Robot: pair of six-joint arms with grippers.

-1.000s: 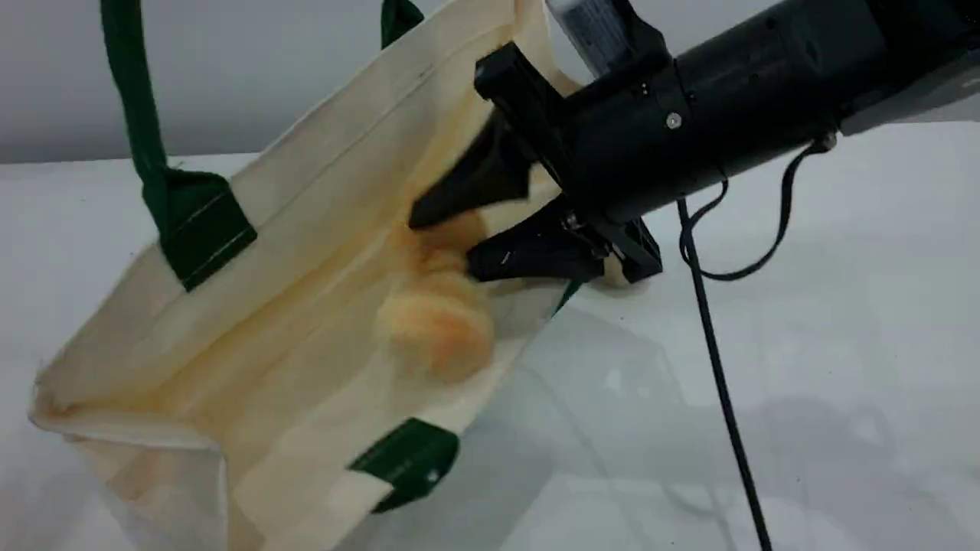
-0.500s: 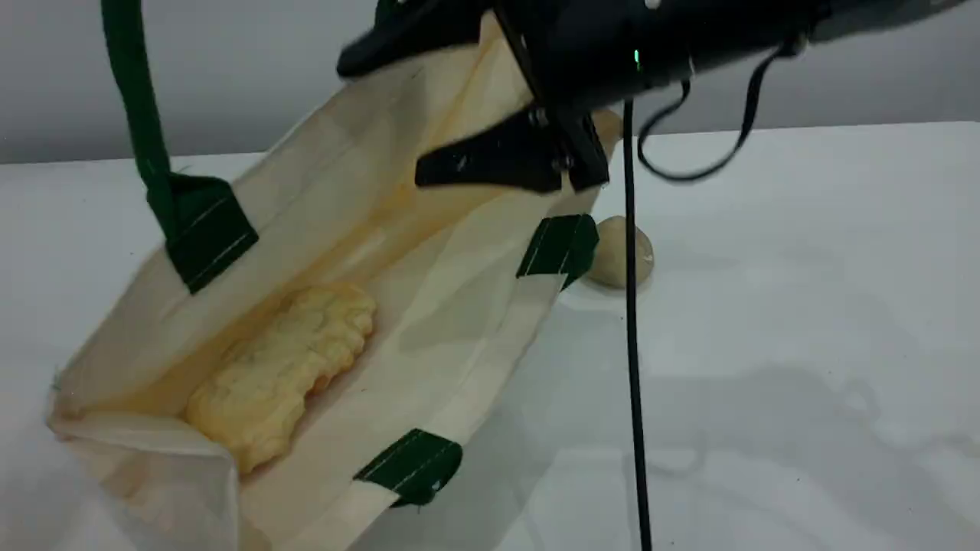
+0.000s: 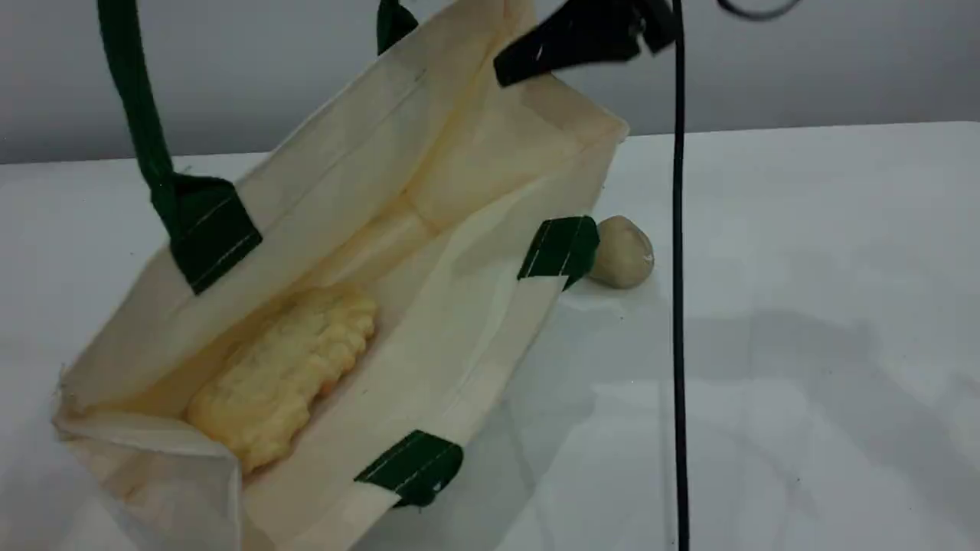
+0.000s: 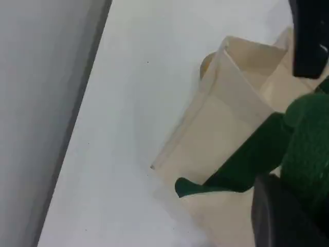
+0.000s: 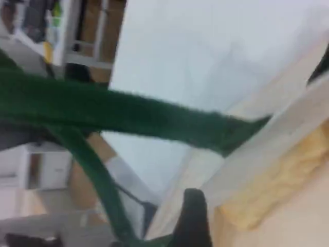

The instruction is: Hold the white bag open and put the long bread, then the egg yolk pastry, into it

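Note:
The white bag point(image 3: 459, 176) lies tilted on the table with its mouth held wide. One green handle point(image 3: 126, 84) runs taut up out of the scene view. In the left wrist view that handle point(image 4: 300, 149) sits pinched at my left gripper's fingertip point(image 4: 280, 218). The long bread point(image 3: 283, 375) rests inside on the bag's lower wall, and also shows as the bread point(image 5: 280, 188) in the right wrist view. The egg yolk pastry point(image 3: 622, 262) sits on the table just outside the bag's right rim. Only one finger point(image 3: 563, 42) of my right gripper shows, above the bag's mouth, holding nothing.
A black cable point(image 3: 678, 306) hangs straight down from the right arm, just right of the pastry. The white table point(image 3: 804, 344) stretches to the right of the bag. A grey wall point(image 3: 804, 69) stands behind the table.
My right gripper let go of the long bread, which dropped to the bag's bottom. The arm then rose up and out of the bag, uncovering the pastry.

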